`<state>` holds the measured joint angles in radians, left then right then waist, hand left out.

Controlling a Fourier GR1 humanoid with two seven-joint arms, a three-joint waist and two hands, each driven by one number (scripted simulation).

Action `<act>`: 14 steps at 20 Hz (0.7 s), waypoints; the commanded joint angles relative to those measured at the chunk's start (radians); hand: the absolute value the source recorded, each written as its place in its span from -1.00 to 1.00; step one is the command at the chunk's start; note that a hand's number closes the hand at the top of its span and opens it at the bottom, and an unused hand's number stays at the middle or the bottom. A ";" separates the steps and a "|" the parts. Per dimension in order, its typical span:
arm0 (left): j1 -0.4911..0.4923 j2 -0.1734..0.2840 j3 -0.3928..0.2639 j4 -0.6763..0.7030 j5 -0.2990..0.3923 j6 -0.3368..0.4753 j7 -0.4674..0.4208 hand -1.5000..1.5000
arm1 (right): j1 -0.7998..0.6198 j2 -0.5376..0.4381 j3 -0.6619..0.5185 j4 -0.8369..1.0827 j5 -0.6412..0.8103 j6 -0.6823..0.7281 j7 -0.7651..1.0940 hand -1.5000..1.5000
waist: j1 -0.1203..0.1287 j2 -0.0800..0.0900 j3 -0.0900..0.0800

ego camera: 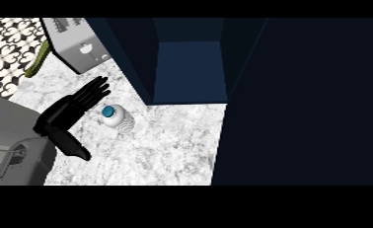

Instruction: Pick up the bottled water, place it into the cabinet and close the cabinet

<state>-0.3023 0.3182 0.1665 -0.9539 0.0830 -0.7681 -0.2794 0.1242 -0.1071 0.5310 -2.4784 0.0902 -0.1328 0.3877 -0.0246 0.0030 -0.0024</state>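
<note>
Just left of the bottled water [116, 117] on the tabletop [171, 143], the left hand [69, 111] keeps straight, spread fingers [94, 90]; best to wrap them round the bottle's body below the cap.

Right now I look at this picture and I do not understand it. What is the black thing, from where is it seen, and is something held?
The view looks steeply down from the robot's head at a marble counter. The black shape is its left hand, fingers straight, beside a bottled water with a blue cap. Nothing is held. Behind stands a dark blue cabinet, open. A toaster sits at the upper left. The right hand is not visible.
</note>
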 commanded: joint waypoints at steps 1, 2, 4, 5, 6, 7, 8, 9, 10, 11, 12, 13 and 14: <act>-0.082 0.013 -0.025 0.207 -0.117 0.000 -0.161 -1.00 | -0.034 0.008 0.019 -0.050 0.091 -0.019 0.033 -1.00 | 0.000 0.002 0.000; -0.018 -0.003 -0.040 0.186 -0.124 -0.001 -0.201 -1.00 | 0.016 -0.030 0.023 -0.096 0.086 -0.006 0.037 -1.00 | 0.003 -0.001 0.000; -0.096 0.013 -0.033 0.280 -0.144 0.017 -0.231 -1.00 | -0.007 -0.021 0.014 -0.097 0.087 -0.023 0.058 -1.00 | 0.003 0.000 0.000; -0.085 -0.006 -0.050 0.292 -0.153 0.016 -0.265 -1.00 | -0.015 -0.029 0.006 -0.086 0.090 -0.023 0.057 -1.00 | 0.000 0.001 0.000; -0.154 -0.003 -0.028 0.372 -0.158 0.053 -0.271 -1.00 | -0.019 -0.045 -0.035 -0.082 0.042 -0.005 0.029 -1.00 | -0.010 0.005 -0.001; -0.142 0.008 -0.045 0.383 -0.177 0.037 -0.312 -1.00 | 0.034 -0.054 0.005 -0.085 0.061 -0.005 -0.014 -1.00 | -0.007 0.002 0.000; -0.131 -0.019 -0.060 0.398 -0.192 0.064 -0.334 -1.00 | -0.032 -0.033 -0.012 -0.078 0.079 -0.026 0.032 -1.00 | -0.005 0.003 -0.001; -0.119 -0.020 -0.068 0.433 -0.210 0.077 -0.380 -1.00 | -0.026 -0.046 0.004 -0.119 0.064 -0.021 0.073 -1.00 | -0.010 0.004 -0.002; -0.140 0.006 -0.055 0.476 -0.198 0.040 -0.402 -1.00 | -0.045 -0.036 -0.011 -0.054 0.062 -0.025 0.040 -1.00 | -0.007 0.005 -0.001; -0.163 -0.024 -0.058 0.499 -0.203 0.077 -0.399 -1.00 | -0.049 -0.022 0.039 -0.075 0.095 -0.043 0.060 -1.00 | -0.012 0.005 -0.002; -0.141 -0.013 -0.073 0.499 -0.220 0.076 -0.435 -1.00 | -0.011 -0.045 0.013 -0.088 0.071 -0.032 0.010 -1.00 | -0.010 0.003 -0.001; -0.204 -0.016 -0.043 0.542 -0.193 0.082 -0.405 -1.00 | -0.014 -0.056 0.022 -0.107 0.065 -0.031 0.044 -1.00 | -0.025 0.006 -0.002; -0.177 -0.026 -0.065 0.530 -0.218 0.106 -0.456 -1.00 | 0.013 -0.077 0.010 -0.117 0.055 -0.023 0.031 -1.00 | -0.016 0.004 -0.001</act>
<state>-0.4560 0.3016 0.1097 -0.4988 -0.1094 -0.6172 -0.5934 0.0925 -0.1445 0.5368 -2.4795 0.0889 -0.1644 0.3860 -0.0372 0.0070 -0.0037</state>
